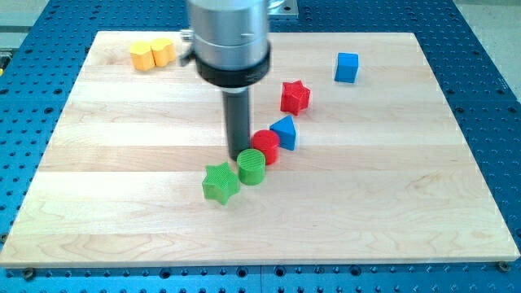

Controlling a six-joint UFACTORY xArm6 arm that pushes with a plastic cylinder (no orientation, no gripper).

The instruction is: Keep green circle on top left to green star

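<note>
The green circle (251, 167) lies near the board's middle, touching the green star (220, 182), which is just to its lower left. My tip (237, 155) rests on the board right at the green circle's upper left edge, above and to the right of the green star. The dark rod rises from there to the grey arm body at the view's top.
A red circle (264, 146) touches the green circle's upper right, with a blue triangle (284, 132) beside it. A red star (295, 97) and a blue cube (347, 67) lie farther up right. Two yellow blocks (151, 54) sit at the top left on the wooden board (391, 187).
</note>
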